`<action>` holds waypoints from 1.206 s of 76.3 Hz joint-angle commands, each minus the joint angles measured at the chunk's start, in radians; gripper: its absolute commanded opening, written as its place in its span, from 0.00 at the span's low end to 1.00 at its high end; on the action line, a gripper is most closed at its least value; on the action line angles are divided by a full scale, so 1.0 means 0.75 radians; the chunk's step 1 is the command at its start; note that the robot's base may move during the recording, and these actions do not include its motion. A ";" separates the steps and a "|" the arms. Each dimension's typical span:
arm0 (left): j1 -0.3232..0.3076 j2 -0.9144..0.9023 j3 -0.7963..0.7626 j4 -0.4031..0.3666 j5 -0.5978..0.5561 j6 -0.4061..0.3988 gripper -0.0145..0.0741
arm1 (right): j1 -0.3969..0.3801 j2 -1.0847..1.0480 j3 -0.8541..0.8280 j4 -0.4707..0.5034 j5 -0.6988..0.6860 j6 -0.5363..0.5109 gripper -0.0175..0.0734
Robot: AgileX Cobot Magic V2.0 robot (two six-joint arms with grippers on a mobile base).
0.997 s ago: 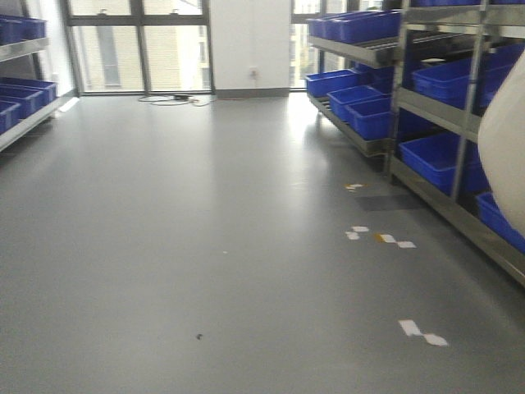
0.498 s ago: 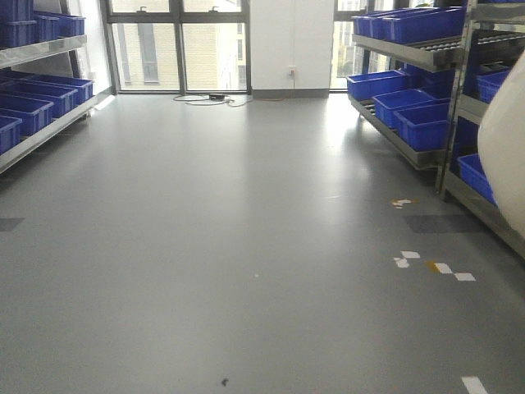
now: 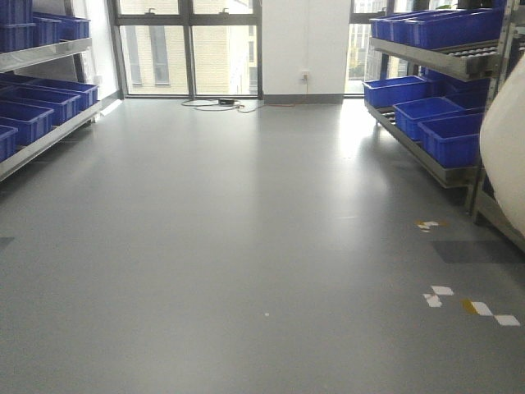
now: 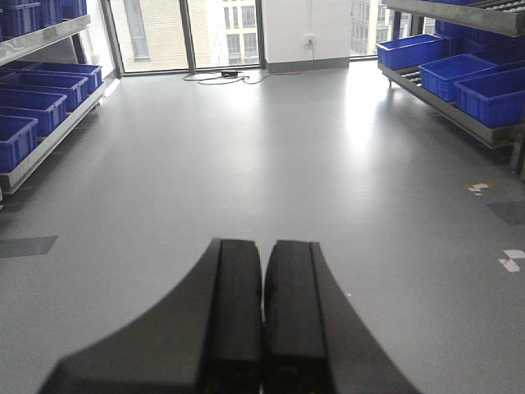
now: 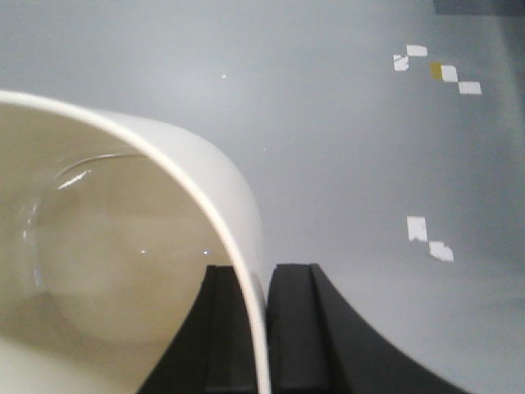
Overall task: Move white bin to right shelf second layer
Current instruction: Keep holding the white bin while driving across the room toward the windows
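Both jaws of your right gripper [image 5: 264,277] are closed on the rim wall of the white bin [image 5: 123,246]. One black finger sits inside the tub and the other outside, with the thin cream wall clamped between them. You are looking down into the bin's glossy interior, and its rounded base shows at the left of the wrist view. The bin hangs above the grey floor [image 3: 205,246] and touches neither the floor nor any shelf.

In the front view you see only a curved cream slice of the white bin [image 3: 504,164] against the right edge of the picture, partly covering the steel frame behind it.

Your left gripper [image 4: 262,246] is closed with its two fingers pressed together and nothing between them. It points out over bare floor.

The right shelf [image 3: 418,56] runs along the right side of the room towards the far wall. Its roller level [image 3: 474,52] slopes, shows rows of rollers at the near end and carries blue crates [image 3: 443,25] further back. More blue crates sit on the level below, near the floor. From these views you cannot tell how far the bin is from the roller level.

White and yellow tape marks [image 3: 480,308] lie on the floor near the foot of the right shelf. Along the opposite side a left rack [image 3: 41,53] also holds blue crates. A cable [image 3: 209,104] lies on the floor by the far wall, under the windows [image 3: 189,49].
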 commanded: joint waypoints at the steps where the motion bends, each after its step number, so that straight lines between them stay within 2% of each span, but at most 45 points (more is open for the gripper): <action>1: -0.005 -0.018 0.049 0.000 -0.114 -0.007 0.26 | -0.010 -0.001 -0.038 0.017 -0.113 -0.005 0.31; 92: -0.005 -0.018 0.049 0.000 -0.114 -0.007 0.26 | -0.010 -0.001 -0.038 0.017 -0.113 -0.005 0.31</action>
